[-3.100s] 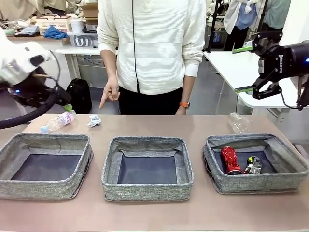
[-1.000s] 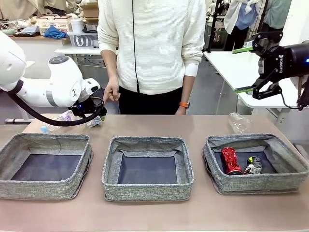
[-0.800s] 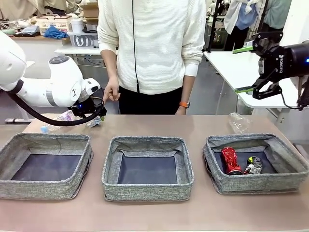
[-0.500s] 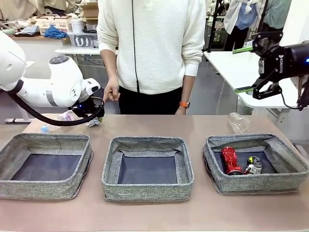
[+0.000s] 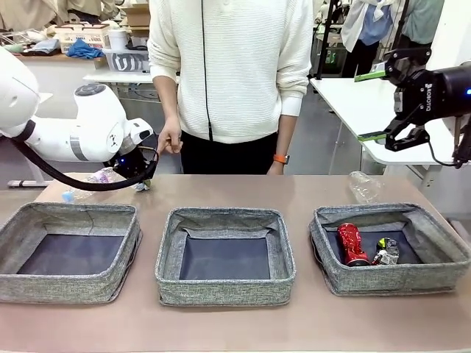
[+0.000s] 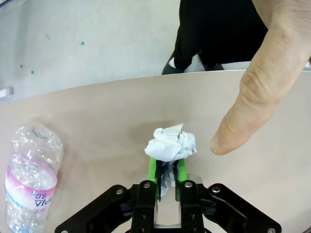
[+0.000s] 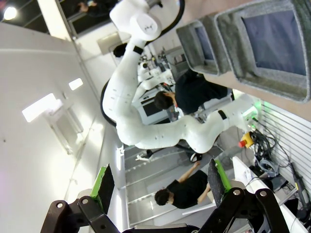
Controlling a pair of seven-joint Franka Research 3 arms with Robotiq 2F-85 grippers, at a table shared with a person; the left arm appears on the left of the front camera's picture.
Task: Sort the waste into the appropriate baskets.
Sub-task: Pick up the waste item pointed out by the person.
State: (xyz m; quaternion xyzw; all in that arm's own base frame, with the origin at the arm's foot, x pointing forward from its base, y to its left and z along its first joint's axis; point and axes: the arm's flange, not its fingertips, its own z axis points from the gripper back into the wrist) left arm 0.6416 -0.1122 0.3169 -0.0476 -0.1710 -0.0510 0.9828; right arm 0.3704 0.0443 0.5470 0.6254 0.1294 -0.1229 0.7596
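In the front view the left gripper [image 5: 139, 179] is mostly hiding behind its own white arm and a black cable, so its fingers are hard to make out there. Only a scrap of the white paper wad [image 5: 141, 186] is peeking out below it, on the table behind the left basket [image 5: 71, 212]. The left wrist view is showing the grip plainly. The left gripper [image 6: 167, 167] is pinching the lower part of the white paper wad [image 6: 170, 144] between its green pads, which are standing close together. The wad's crumpled top is bulging above the fingertips, a little wider than tall, with no clear long axis. The person's hand [image 6: 262, 82] is cut off by the picture's edge, and one finger is pointing down just beside the wad (whether it is touching the table is unclear).

A clear plastic bottle [image 6: 31, 179] is lying on the table near the wad, its lower end cut off by the frame. In the front view the arm is covering part of this bottle [image 5: 85, 184]. Its long axis is running from near left to far right, with the blue cap at the near left.

The right gripper [image 5: 372, 105] is hanging high over the table's right side with its fingers wide apart and nothing between them.

A second bottle [image 5: 362, 185] is lying behind the right basket [image 5: 390, 211], faint against the table. Inside that basket the red drink can [image 5: 352, 243] is lying with its length running near to far, and the silver-black can [image 5: 385, 251] is just beside it.
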